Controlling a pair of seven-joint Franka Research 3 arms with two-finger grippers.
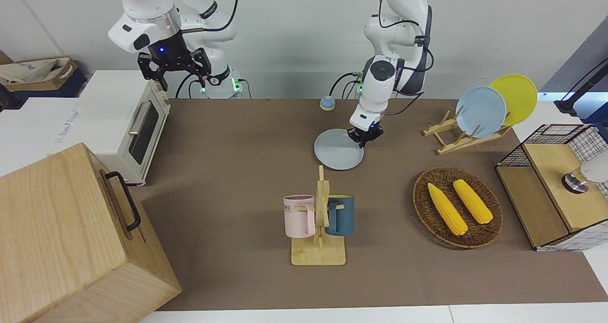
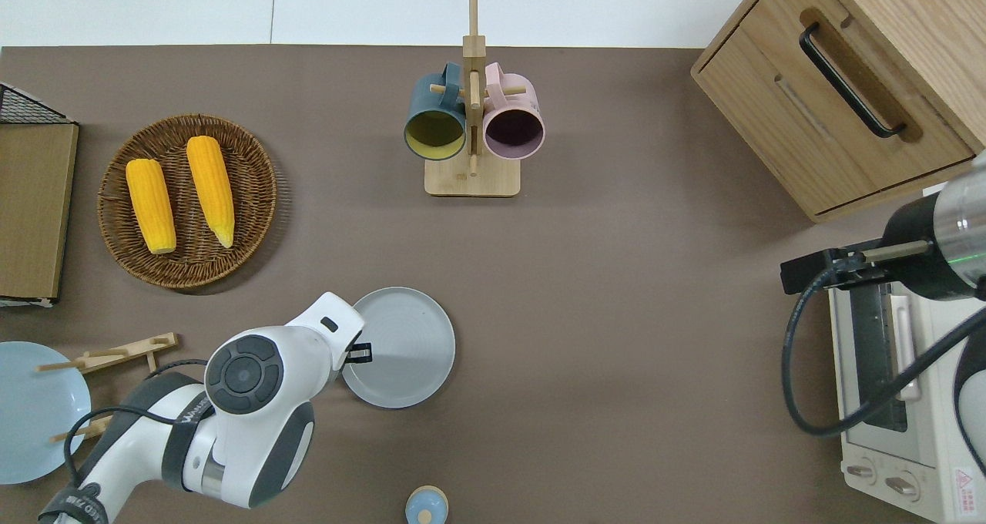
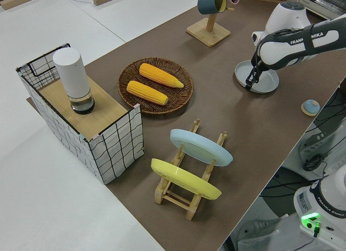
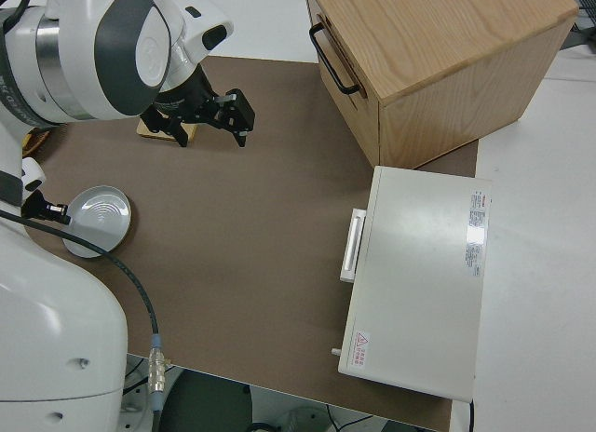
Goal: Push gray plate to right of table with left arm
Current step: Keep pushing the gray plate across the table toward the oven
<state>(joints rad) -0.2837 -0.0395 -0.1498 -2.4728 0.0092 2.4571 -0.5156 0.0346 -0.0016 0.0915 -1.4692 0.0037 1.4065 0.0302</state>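
Resting flat on the table [image 2: 616, 293], the gray plate [image 2: 404, 347] lies at about six o'clock from the mug rack [image 2: 471, 123] in the overhead view. The left gripper [image 1: 365, 137] sits low at the plate's nine o'clock rim there; its claw is clenched. The right arm is parked, its claw [image 1: 175, 69] released.

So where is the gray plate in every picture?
Front view: gray plate mid-table, under the left gripper.
Overhead view: plate low centre, nearer the robots than the mug rack.
Left side view: plate at upper edge, beside the arm.
Right side view: plate at the picture's edge.
Shared landmark: the mug rack.
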